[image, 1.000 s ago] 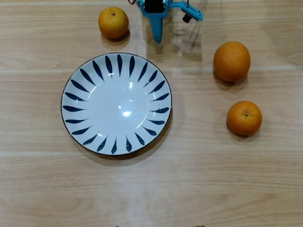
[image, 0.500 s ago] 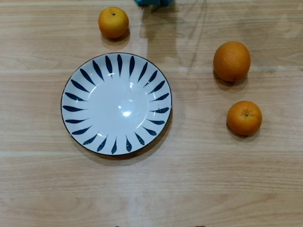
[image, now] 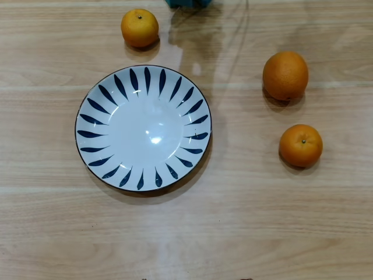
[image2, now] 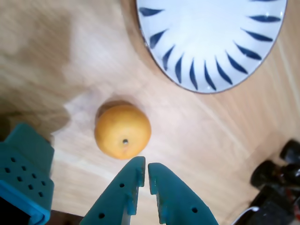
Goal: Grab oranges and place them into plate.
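Three oranges on table, none in plate: one above plate, big one and small one right. Gripper nearly clenched, empty, raised well higher than yellow orange.

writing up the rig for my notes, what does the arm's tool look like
In the wrist view the tool is teal plastic: two tapered fingers with small round holes, nearly touching at the tips. A teal block dotted with holes sits at lower left. The overhead view shows only a teal sliver at the top edge.
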`<action>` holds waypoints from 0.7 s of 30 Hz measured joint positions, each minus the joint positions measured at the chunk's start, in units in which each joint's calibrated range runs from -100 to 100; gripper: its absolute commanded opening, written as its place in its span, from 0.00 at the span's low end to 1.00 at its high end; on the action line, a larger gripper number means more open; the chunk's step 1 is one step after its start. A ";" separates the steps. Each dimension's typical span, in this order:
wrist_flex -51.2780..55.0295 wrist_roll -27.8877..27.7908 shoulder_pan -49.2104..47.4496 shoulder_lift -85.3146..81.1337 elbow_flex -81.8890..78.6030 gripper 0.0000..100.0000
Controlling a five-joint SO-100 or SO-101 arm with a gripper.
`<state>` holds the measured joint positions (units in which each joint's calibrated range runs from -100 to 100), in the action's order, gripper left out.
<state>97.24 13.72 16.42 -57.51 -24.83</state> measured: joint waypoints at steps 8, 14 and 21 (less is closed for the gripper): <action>0.00 4.23 4.81 7.53 0.27 0.07; 0.00 18.31 5.07 15.91 0.18 0.26; 0.00 26.40 3.21 17.27 0.18 0.36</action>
<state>97.24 40.11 19.63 -40.25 -24.66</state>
